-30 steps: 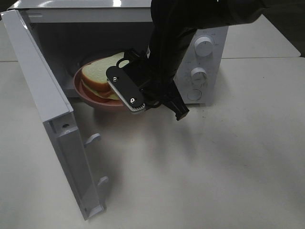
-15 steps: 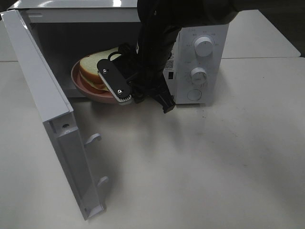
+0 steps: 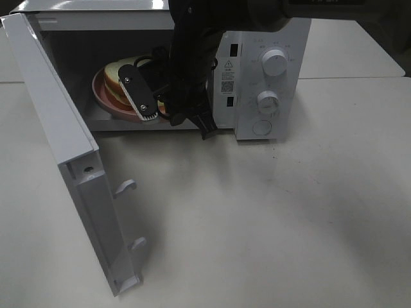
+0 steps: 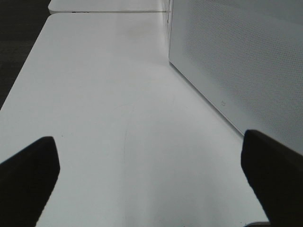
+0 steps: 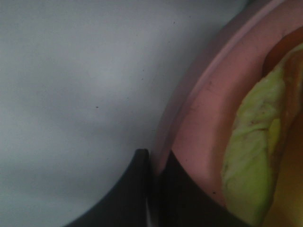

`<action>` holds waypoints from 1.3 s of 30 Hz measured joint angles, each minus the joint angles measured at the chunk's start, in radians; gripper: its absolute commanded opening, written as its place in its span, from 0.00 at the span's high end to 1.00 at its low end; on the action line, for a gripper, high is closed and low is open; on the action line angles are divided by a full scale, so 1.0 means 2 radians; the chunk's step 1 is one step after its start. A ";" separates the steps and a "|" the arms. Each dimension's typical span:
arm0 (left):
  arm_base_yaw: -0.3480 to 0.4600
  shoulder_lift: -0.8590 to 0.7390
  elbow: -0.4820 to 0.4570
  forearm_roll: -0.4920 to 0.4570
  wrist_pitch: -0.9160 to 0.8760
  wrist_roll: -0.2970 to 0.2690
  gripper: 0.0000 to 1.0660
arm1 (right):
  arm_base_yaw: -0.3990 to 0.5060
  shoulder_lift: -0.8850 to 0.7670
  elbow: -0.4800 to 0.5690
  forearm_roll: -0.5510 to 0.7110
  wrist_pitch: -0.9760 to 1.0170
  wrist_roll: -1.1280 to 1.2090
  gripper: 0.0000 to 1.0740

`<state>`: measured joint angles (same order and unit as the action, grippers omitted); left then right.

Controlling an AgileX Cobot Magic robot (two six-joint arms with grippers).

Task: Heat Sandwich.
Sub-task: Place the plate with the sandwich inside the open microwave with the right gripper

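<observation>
Right jaws, plate [image 3: 104, 105] deeper inside microwave [image 3: 249, 83]

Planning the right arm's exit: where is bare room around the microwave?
Widest bare table lies in front of the microwave, right of its open door. Another bare strip runs beside the microwave's outer wall, before the open left claw. Crowded: the cavity, where the right claw pinches the pink plate holding the sandwich.

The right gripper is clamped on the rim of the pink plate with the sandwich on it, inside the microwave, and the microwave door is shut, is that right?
No, the door is swung wide open, as the exterior high view shows. The rest holds: the right gripper is clamped on the rim of the pink plate, sandwich on it, inside the microwave.
</observation>
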<state>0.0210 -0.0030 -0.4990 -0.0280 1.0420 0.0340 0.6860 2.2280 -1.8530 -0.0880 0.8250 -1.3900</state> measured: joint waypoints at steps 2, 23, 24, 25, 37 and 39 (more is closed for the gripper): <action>0.000 0.000 0.000 0.000 0.000 0.000 0.05 | 0.000 0.005 -0.007 -0.001 0.001 0.000 0.99; 0.000 0.000 0.000 0.000 0.000 0.000 0.05 | 0.000 0.081 -0.122 -0.001 0.032 0.030 0.99; 0.000 0.000 0.000 0.000 0.000 0.000 0.05 | 0.000 0.089 -0.132 -0.001 0.034 0.032 0.99; 0.000 0.000 0.000 0.000 0.000 0.000 0.05 | 0.000 0.093 -0.137 -0.001 0.035 0.034 0.99; 0.000 0.000 0.000 0.000 0.000 0.000 0.05 | 0.000 0.123 -0.182 -0.001 0.040 0.040 0.98; 0.000 0.000 0.000 0.000 0.000 0.000 0.05 | -0.001 0.131 -0.193 -0.001 0.043 0.042 0.98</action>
<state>0.0210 -0.0030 -0.4990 -0.0280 1.0420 0.0340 0.6830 2.4900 -2.2390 -0.0890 0.9110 -1.3060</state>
